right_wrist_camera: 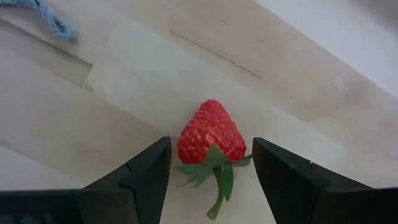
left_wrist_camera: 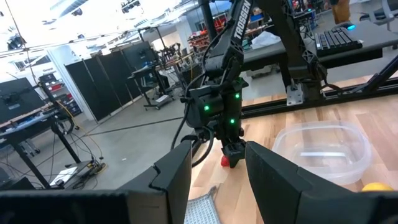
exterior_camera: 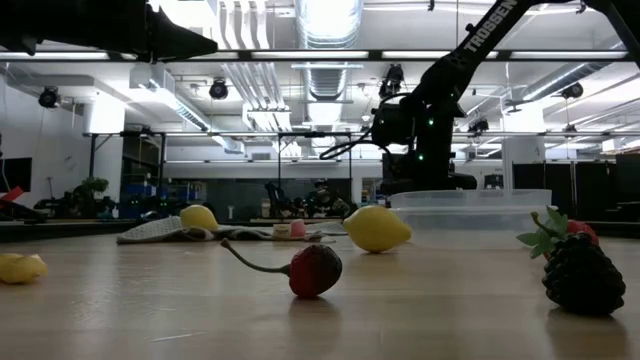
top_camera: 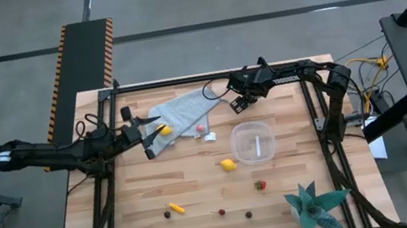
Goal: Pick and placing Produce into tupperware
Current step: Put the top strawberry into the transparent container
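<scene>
Right jaws [right_wrist_camera: 210, 168] part open around a strawberry [right_wrist_camera: 211, 138]; left jaws [left_wrist_camera: 217, 174] apart over the cloth [top_camera: 183, 113].

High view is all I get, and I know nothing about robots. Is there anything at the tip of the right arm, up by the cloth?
Observer: Yes. Its wrist view shows a red strawberry with green leaves right at the right pincer. It is not gripped.
Operator: And those dark specks near the front edge, what are they?
Observer: In the low view, one of them is a dark red cherry with a long curved stem, lying on the wood.
</scene>
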